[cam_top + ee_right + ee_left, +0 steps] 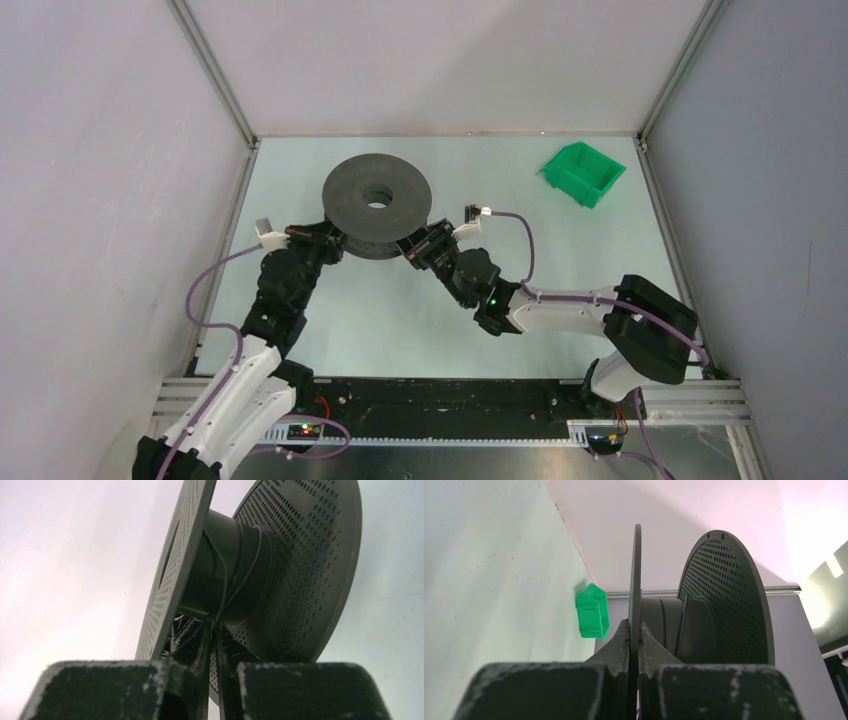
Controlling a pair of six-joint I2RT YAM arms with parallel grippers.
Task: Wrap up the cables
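Spool point(724, 605), rim pinched in my left tool point(634, 628); cables point(224, 587) nipped between my right tool point(212, 630) tips: I'd draw them taut, laying turns side by side.

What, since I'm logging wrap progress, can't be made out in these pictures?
Right wrist: the cable runs into the shut right claw; its free end is hidden there.
Left wrist: the left claw, clamped on the spool, blocks the hub's lower part.
Top view: cable too thin to see; top disc covers hub.
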